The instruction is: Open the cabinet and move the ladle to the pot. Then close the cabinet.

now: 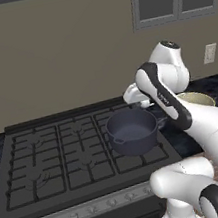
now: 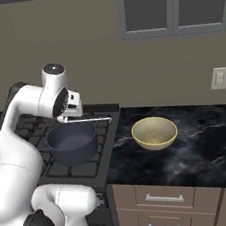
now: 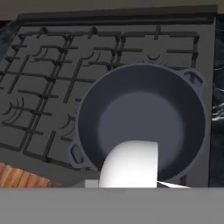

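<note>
Beige wall is seen behind a black gas stove (image 1: 64, 159) with grated burners, flanked on the robot's right by a dark marbled counter (image 2: 200, 149). A grey glass-paned cabinet (image 2: 171, 6) is mounted on the wall high above and to the right of the gripper. The gripper (image 2: 71, 114) is held over the stove's right rear burner, its jaws pressed together on the ladle (image 2: 88, 119), whose thin whitish rod is seen in the right base view lying roughly level and reaching out to the right of the hand, toward the counter edge. The round bowl end cannot be made out with certainty; in the hand view a pale rounded shape is seen close under the camera, over the near rim of the pot. The pot (image 1: 133, 131), dark grey with two small side handles, is placed directly below the gripper on the burner grate, and its inside is seen to be bare. The ladle is held above the pot's rim and apart from it. A yellowish bowl (image 2: 154, 132) is set on the counter to the right of the gripper, well apart from the pot. A wall socket (image 2: 219, 78) is fixed further right. Brown drawers (image 2: 166, 198) with short silver handles are seen under the counter.
</note>
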### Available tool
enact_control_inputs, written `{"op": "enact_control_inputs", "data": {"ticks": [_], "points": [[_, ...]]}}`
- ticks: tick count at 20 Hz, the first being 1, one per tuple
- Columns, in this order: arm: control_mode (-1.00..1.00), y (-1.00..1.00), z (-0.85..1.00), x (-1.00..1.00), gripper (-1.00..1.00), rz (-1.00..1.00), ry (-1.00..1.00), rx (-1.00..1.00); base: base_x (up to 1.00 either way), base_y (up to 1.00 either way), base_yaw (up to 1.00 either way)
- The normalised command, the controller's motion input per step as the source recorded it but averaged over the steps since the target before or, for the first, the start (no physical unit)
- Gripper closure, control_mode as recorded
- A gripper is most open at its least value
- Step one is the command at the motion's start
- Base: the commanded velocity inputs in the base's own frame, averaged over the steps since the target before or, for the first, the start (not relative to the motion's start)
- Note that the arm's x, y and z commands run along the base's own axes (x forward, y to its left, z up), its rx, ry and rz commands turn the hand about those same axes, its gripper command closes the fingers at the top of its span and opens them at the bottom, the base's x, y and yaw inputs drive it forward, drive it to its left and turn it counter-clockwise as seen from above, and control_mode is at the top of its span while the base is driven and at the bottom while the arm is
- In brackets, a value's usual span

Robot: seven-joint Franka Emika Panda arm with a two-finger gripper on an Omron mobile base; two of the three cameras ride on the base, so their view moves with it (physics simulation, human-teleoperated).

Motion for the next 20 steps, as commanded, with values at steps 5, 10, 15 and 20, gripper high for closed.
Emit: {"op": "enact_control_inputs", "data": {"ticks": [5, 10, 15, 20], "points": [[-1.00, 0.05, -0.49, 0.32, 1.00, 0.00, 0.07, -0.02, 0.00, 0.00, 0.00], [-1.00, 0.23, -0.28, 0.28, 1.00, 0.00, 0.01, -0.03, 0.00, 0.00, 0.00], [-1.00, 0.18, -0.33, 0.25, 1.00, 0.00, 0.01, -0.04, 0.00, 0.00, 0.00], [-1.00, 0.05, -0.34, 0.29, 1.00, 0.00, 0.00, -0.02, 0.00, 0.00, 0.00]]}}
